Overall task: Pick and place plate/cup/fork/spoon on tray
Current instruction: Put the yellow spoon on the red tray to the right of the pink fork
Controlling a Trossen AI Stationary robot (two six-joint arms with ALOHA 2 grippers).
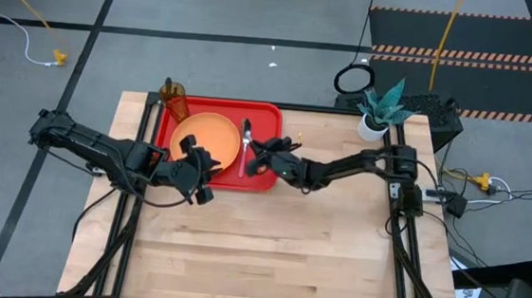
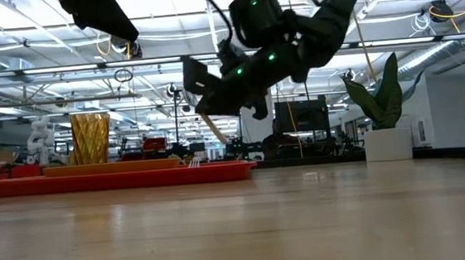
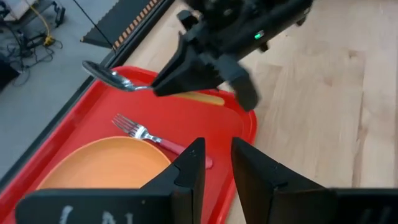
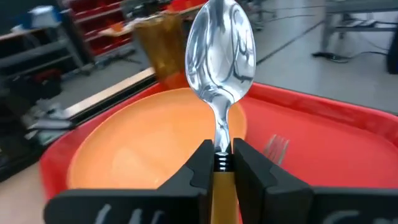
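High view: red tray [image 1: 269, 116] sits at bench's [image 1: 277, 255] far edge, left of centre. Orange plate [image 1: 212, 137] lies in tray's left half; amber cup [image 1: 172, 97] stands at tray's far-left corner, w/ plate just beside it.

Right tool [image 1: 262, 154] reaches in from bench's right side and hangs over tray's right half, pinching the spoon [image 1: 246, 138] by its orange handle. Right wrist view: fingers [image 4: 200, 163] pressed on the handle either side, silver bowl [image 4: 222, 46] sticking out ahead of the tool, over plate's edge. Low view: spoon [image 2: 213, 129] held clear above the tray [image 2: 136, 178], handle slanting down, not touching it.

Fork [image 3: 158, 139] lies on tray floor betw. plate rim and tray's right rim, just beside the plate, tines pointing to the far edge; it's below the held spoon.

Left tool [image 1: 198, 167] hovers at tray's near edge, by plate's near rim. Left wrist view: its fingers [image 3: 189, 171] are spread a little w/ a gap, nothing betw. them; fork handle's end is just ahead of them.

Potted plant [image 1: 380, 109] at bench's far-right corner, well apart from the tray.
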